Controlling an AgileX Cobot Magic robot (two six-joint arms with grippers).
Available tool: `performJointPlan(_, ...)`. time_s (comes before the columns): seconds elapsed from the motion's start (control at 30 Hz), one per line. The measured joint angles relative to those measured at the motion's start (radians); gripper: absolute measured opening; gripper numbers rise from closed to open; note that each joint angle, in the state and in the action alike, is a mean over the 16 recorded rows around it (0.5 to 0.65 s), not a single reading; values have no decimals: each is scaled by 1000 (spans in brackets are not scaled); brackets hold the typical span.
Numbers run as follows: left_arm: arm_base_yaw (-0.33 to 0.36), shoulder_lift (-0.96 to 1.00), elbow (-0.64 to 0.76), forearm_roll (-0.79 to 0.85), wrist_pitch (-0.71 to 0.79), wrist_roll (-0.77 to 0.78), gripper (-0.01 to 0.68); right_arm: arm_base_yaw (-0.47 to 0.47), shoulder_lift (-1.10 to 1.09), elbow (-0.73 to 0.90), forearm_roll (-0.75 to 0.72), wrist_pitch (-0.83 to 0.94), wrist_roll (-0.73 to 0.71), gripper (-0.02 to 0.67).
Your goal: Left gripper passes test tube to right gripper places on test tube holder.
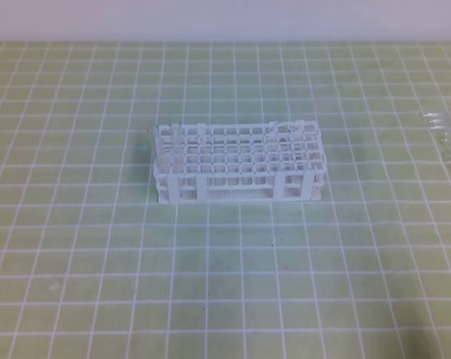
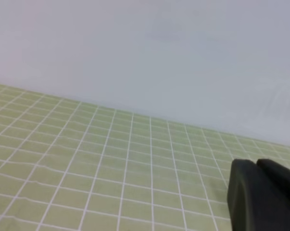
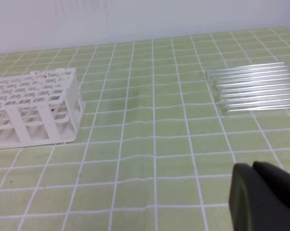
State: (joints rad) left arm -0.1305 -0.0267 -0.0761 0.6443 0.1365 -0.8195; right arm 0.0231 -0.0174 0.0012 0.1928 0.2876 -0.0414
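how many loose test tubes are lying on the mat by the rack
About 6, hard to separate: the test tubes lie side by side in one row on the green mat, right of the test tube holder. More may be out of frame.

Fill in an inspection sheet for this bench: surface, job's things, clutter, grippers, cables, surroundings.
Surface: green mat with white grid.
Job's things: white test tube holder mid-mat, what look like clear tubes standing at its left end; test tubes lying side by side, apart from the holder.
Clutter: nothing seen.
Grippers: left gripper and right gripper both shut, empty.
Cables: nothing seen.
Surroundings: plain pale wall.
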Motion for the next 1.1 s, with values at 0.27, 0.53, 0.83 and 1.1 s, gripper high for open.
performJointPlan(0.27,11,2,18,-92,-25,102,0,0,0,0,0,0,0,-15)
performJointPlan(0.53,11,3,64,-497,-3,589,0,0,0,0,0,-1,1,-15)
performJointPlan(0.83,11,7,89,-809,123,1002,0,1,0,0,0,-2,2,-15)
performJointPlan(1.1,11,9,88,-805,186,1013,0,2,0,0,0,-3,2,-15)
